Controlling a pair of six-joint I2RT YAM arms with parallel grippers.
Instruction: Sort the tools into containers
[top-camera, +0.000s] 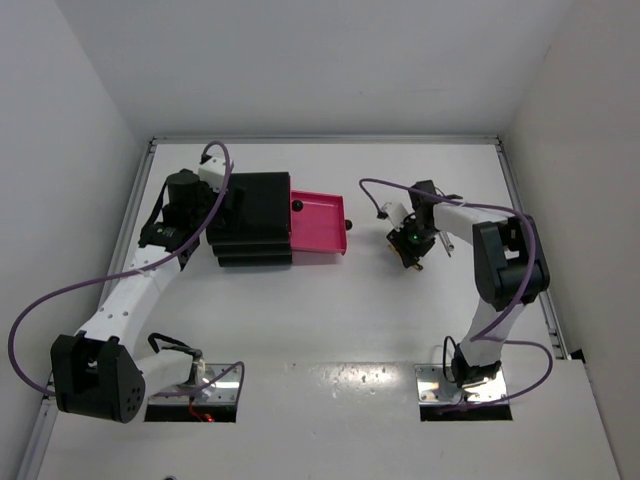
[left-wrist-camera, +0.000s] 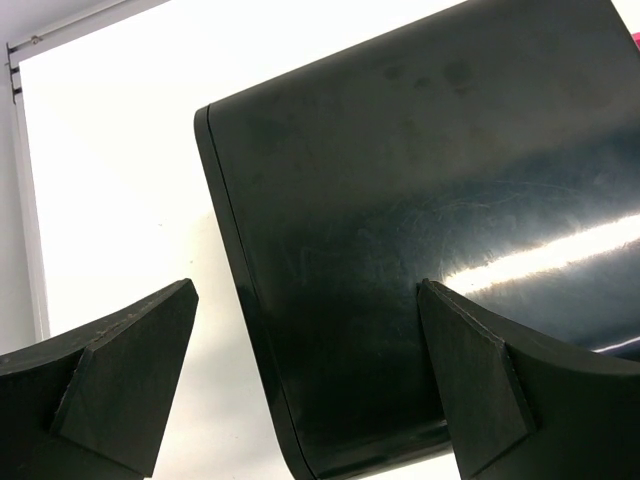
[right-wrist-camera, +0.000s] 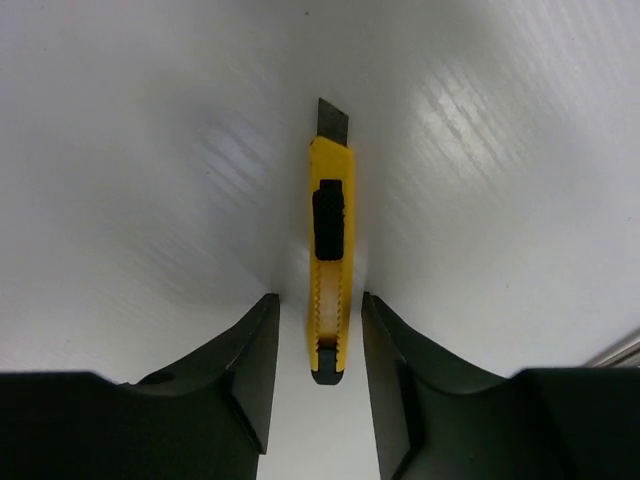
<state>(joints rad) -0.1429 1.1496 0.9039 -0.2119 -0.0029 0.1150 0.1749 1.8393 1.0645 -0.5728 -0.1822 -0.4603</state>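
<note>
Right gripper (right-wrist-camera: 320, 300): lowered to the white counter (top-camera: 330, 320), on the right side, well apart from the cabinet. Its jaws are set narrow and straddle the rear end of the yellow-and-black utility knife (right-wrist-camera: 331, 240). A thin gap shows on each side, so there is no contact and the knife is not held. The knife lies flat on the counter in line with the fingers, with its black slider facing up and a short length of blade showing at the far end. A slim grey rod (top-camera: 446, 245) lies on the counter just beside this gripper, on its right; it is too small to identify further. Left gripper (left-wrist-camera: 305, 290): jaws wide and holding nothing, positioned at the left edge of the black cabinet (top-camera: 255, 205). One finger is over the cabinet top and the other over bare counter. One magenta-pink drawer (top-camera: 318, 228) is pulled out to the cabinet's right and is open. Its round black knob (top-camera: 296, 206) sits at the outer end.
</note>
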